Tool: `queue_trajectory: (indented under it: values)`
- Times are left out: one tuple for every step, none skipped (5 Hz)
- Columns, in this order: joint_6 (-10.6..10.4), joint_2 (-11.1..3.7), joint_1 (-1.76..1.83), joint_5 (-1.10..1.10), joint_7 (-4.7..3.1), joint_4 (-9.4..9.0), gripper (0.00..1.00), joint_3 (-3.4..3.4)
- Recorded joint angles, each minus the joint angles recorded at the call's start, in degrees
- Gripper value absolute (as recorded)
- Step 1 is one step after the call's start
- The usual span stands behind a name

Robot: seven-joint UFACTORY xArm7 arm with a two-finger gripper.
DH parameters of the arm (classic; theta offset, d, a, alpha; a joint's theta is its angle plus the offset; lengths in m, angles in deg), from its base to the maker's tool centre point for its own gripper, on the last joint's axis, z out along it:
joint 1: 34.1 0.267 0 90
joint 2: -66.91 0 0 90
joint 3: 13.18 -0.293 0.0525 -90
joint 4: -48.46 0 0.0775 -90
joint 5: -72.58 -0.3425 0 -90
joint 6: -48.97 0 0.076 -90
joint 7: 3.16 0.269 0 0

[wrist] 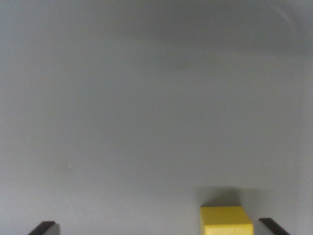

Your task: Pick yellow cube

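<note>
Plain grey surface point(146, 122) — yellow cube point(226, 221) between spread gripper point(159, 227) fingertips, nearer right one

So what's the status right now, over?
Gripper open, fingertips wide apart. Small yellow cube between them, nearer the wrist view's right tip, not gripped. Plain grey surface, nothing in the way.

I see a big grey table point(146, 122) that fills almost the whole picture. It looks smooth and flat, and a bit blurry. The top part is a little darker grey, and the middle is lighter. Near the bottom, toward the wrist view's right, there is a soft dark shadow point(220, 196) lying on the grey. I can also spot a tiny pale mark point(67, 166) low down on the wrist view's left.
</note>
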Motion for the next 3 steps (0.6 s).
queue_trajectory:
  values:
    - [-2.7,-0.84,-0.51,-0.30,-1.29,-2.20,0.00,0.47]
    - [-2.7,-0.84,-0.51,-0.30,-1.29,-2.20,0.00,0.47]
    - [-5.4,-1.68,-1.01,-0.60,-2.57,-4.37,0.00,0.94]
